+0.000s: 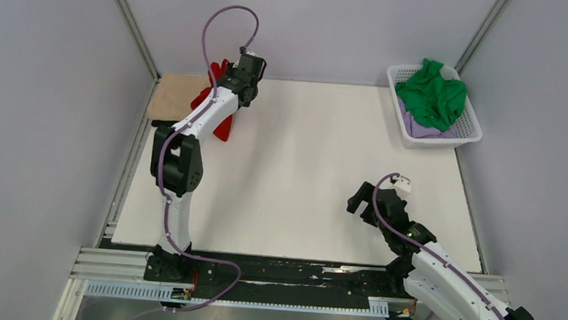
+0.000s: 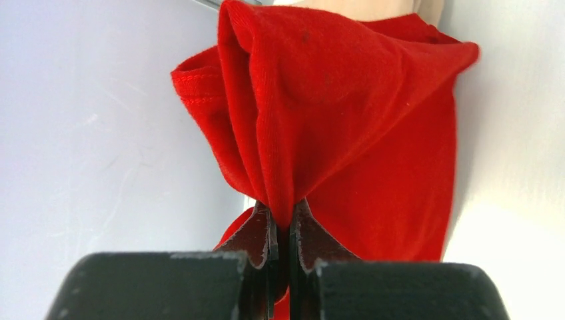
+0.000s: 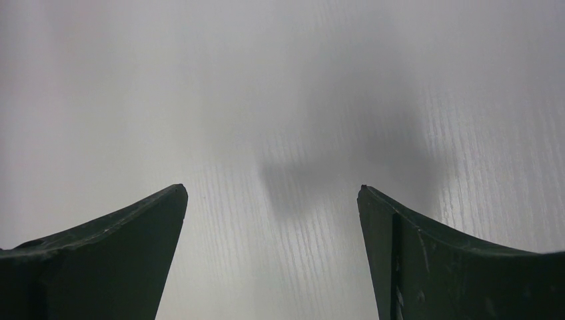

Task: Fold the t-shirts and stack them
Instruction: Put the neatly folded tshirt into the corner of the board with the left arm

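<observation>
Clamped tight, the left gripper (image 2: pixel 282 212) pinches a fold of the red t-shirt (image 2: pixel 346 120) between its two black fingers. The cloth rises from the jaws in a bunched peak with one stitched hem curling out to the side. In the top view this grip sits at about 10 o'clock on the white table (image 1: pixel 302 168), lifted above the surface. The red cloth hangs down around the wrist, and the white forearm hides most of it.

At 9 o'clock of that hanging cloth, in the far-left corner, the tan-beige t-shirt (image 1: pixel 173 95) lies flat. The red one overlaps its right edge in the top view, but whether the two touch cannot be told. A purple cable (image 1: pixel 222 25) loops high over the left arm.

At 5 o'clock on the table the right gripper (image 3: pixel 273 190) hangs low with its jaws spread wide. It holds nothing, and only bare woodgrain and its own shadow lie between them.

At 2 o'clock, well apart from both arms, stands the white lattice basket (image 1: pixel 472 129). The green t-shirt (image 1: pixel 433 94) is heaped crumpled in it and spills above the rim. The pale lilac t-shirt (image 1: pixel 418 127) shows beneath the green at the near end.
</observation>
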Controlling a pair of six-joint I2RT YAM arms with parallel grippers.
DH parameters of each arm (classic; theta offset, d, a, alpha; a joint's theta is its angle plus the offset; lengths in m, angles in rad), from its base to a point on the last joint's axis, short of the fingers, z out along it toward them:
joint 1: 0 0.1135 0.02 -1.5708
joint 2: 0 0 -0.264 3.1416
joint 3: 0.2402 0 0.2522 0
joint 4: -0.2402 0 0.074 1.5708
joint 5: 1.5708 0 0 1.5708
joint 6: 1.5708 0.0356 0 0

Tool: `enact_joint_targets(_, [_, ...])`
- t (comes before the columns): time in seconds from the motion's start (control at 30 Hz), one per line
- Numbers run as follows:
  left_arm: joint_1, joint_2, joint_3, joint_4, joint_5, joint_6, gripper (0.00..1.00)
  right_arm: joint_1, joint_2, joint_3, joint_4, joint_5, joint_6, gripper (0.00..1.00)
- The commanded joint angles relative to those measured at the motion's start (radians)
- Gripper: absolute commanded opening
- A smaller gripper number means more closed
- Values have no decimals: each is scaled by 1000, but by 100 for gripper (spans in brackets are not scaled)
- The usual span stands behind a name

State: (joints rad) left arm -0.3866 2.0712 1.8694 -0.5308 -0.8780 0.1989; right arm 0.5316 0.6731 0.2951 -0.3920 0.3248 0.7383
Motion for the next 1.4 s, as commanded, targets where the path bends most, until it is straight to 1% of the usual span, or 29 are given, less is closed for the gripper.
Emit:
enact_joint_targets(0.0, [14, -61, 94, 57, 8, 120, 0, -2, -14, 24, 35, 25, 0, 100])
enact_joint_targets(0.3, [33, -101, 206, 22, 24, 135, 0, -2, -21, 22, 36, 26, -1, 100])
enact_joint_targets(0.47, [59, -124, 181, 77, 32, 130, 0, -2, -15, 18, 37, 34, 6, 100])
enact_joint_targets(0.6, [97, -112, 155, 77, 62, 106, 0, -2, 2, 18, 37, 48, 11, 100])
enact_joint_targets(0.77, [183, -54, 128, 86, 174, 69, 0, -2, 24, 23, 37, 59, 17, 100])
enact_joint_targets(0.9, [257, 34, 173, 69, 261, 12, 0, -4, 34, 28, 37, 75, 22, 100])
enact_joint_targets(1.0, [298, 123, 243, 52, 307, -23, 0, -4, 38, 34, 37, 83, 20, 100])
enact_joint_targets(1.17, [348, 233, 343, 37, 295, -35, 0, -4, 31, 38, 33, 104, 22, 100])
enact_joint_targets(1.27, [368, 280, 378, 42, 248, -59, 0, -5, 31, 42, 32, 114, 24, 100])
enact_joint_targets(1.37, [381, 304, 384, 64, 209, -87, 6, -7, 33, 47, 30, 116, 23, 100])
